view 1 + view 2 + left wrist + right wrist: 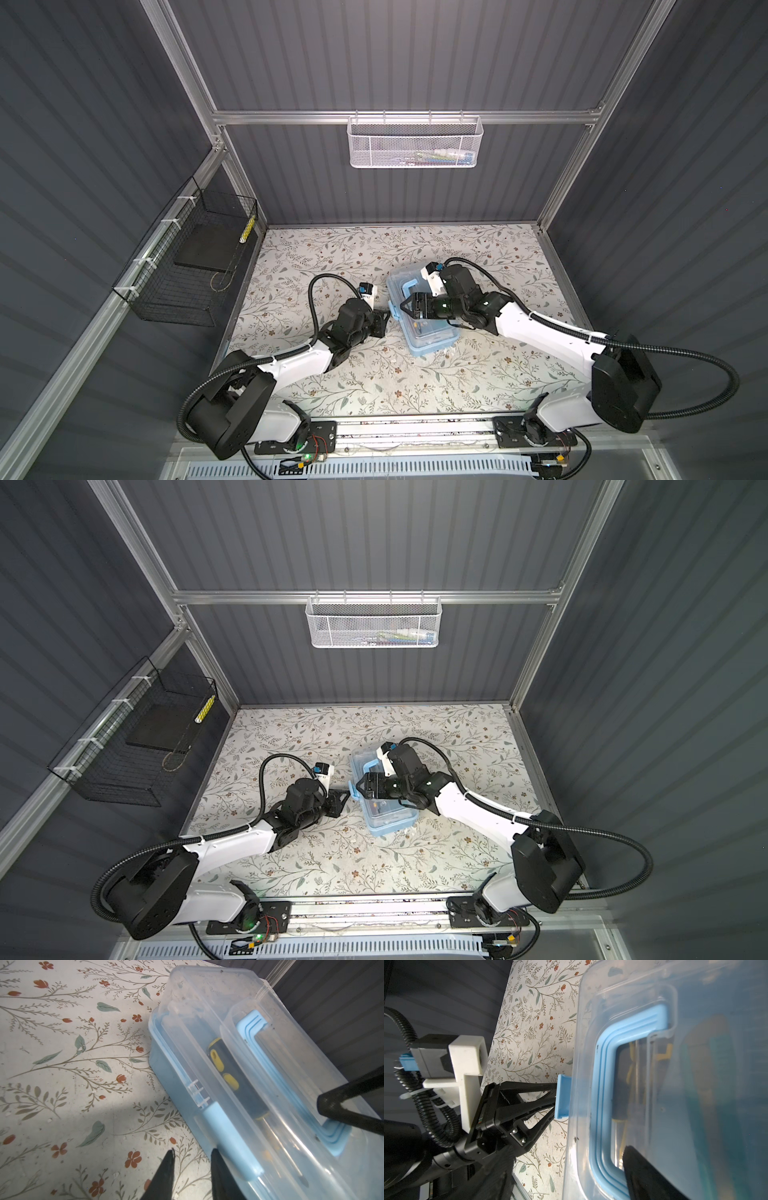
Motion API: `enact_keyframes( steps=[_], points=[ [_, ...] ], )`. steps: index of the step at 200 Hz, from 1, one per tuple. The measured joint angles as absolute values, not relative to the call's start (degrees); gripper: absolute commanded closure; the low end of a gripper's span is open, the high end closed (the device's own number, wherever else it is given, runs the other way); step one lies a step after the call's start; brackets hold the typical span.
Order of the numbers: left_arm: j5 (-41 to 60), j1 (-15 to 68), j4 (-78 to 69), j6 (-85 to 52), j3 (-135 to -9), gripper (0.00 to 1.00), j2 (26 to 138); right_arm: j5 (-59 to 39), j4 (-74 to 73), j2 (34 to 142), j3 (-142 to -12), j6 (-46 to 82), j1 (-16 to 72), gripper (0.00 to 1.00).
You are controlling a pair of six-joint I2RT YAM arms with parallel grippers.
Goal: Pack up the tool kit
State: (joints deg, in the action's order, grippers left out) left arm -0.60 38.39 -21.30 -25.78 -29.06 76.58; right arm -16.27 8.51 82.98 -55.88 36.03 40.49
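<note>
I see the tool box (432,345) sitting slightly right of the middle of the floral table (374,382), its long side running from near to far at a slight angle. Its clear lid (207,991) is down on the light-blue base. The blue handle (602,1064) lies flat in its recess on top. Through the lid I can make out 1 screwdriver (226,1072) with a black and yellow grip; the other contents are too blurred to name. The left gripper (555,1095) is at the box's left side, its 2 fingertips right up against the blue side latch (562,1097). Its jaws are drawn in to a narrow gap. In the left wrist view only table shows through that gap, so I see nothing clamped. The right gripper (405,308) reaches across the lid from the right with its jaws spread wide and nothing held. 1 of its fingers (643,1167) sits over the lid beside the handle's near end; I cannot tell whether it touches. A white mesh basket (415,143) hangs on the far wall. A black wire basket (187,282) hangs on the left wall.
</note>
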Motion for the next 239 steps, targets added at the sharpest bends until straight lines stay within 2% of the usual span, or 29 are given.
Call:
enact_keyframes(
  steps=[10, 29, 61, 107, 120, 148, 164, 239],
  points=[
    [-1.3, 38.4, -20.5, -25.7, -28.8, 0.57, 75.5, -16.3, 8.5, 83.0, -55.9, 36.0, 40.5, 0.16],
    [-2.7, 38.4, -19.2, -26.2, -28.1, 0.55, 73.2, -16.3, 8.6, 83.0, -55.9, 36.0, 40.6, 0.17],
    [-2.5, 38.3, -20.4, -27.5, -26.7, 0.62, 72.5, -16.3, 8.5, 83.2, -55.9, 36.0, 40.6, 0.17],
    [2.3, 38.3, -24.8, -30.4, -26.6, 0.67, 81.2, -16.3, 8.4, 83.4, -55.9, 35.9, 40.7, 0.17],
    [2.9, 38.3, -25.3, -30.9, -26.4, 0.64, 81.4, -16.3, 8.4, 83.4, -55.9, 35.9, 40.7, 0.17],
    [2.7, 38.3, -25.8, -31.8, -25.9, 0.41, 78.9, -16.3, 8.4, 83.4, -55.9, 35.8, 40.7, 0.17],
    [2.5, 38.3, -25.8, -31.7, -25.9, 0.35, 77.0, -16.3, 8.4, 83.5, -55.9, 35.8, 40.7, 0.17],
    [2.4, 38.3, -26.9, -32.2, -24.4, 0.39, 75.7, -16.3, 8.1, 83.9, -56.1, 35.7, 40.8, 0.17]
  ],
)
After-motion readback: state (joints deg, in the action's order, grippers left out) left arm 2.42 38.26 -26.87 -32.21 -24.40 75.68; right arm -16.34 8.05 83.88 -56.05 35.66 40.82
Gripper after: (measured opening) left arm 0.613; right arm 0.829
